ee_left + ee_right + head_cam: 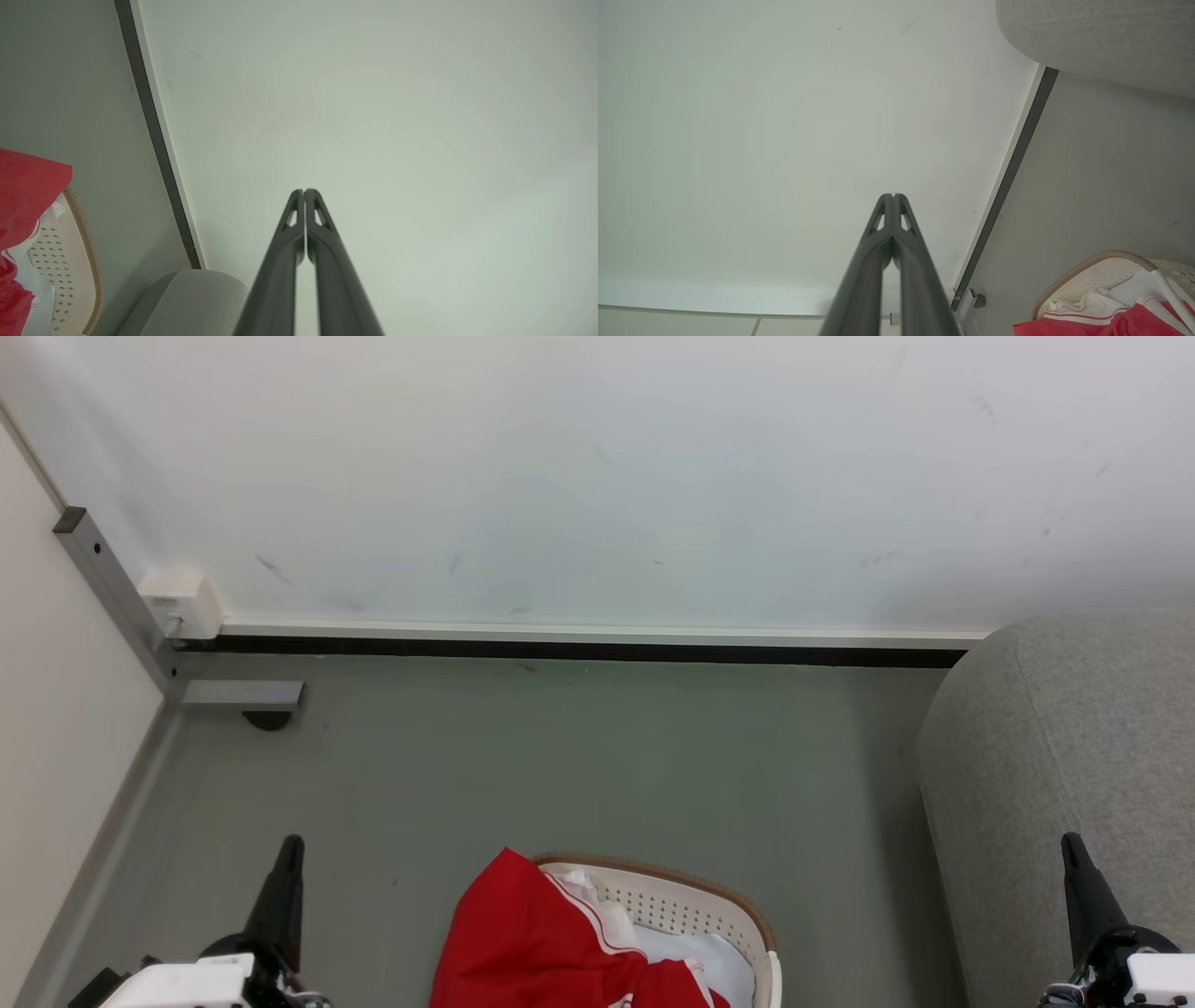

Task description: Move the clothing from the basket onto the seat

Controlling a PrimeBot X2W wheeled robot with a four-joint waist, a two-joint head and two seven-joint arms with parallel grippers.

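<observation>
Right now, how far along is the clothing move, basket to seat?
Done: nothing. All the red clothing I can see sits in the basket, one piece draped over its rim, and the visible part of the seat holds no garment. In hand: nothing. The left tool and right tool are shut and empty, either side of the basket. Left: grasp and carry over every garment.

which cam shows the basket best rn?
Head view: the basket sits centred at the bottom, its far rim and holed wall plain, red clothing draped over its left side. Both wrist views catch an edge slice of it.
</observation>
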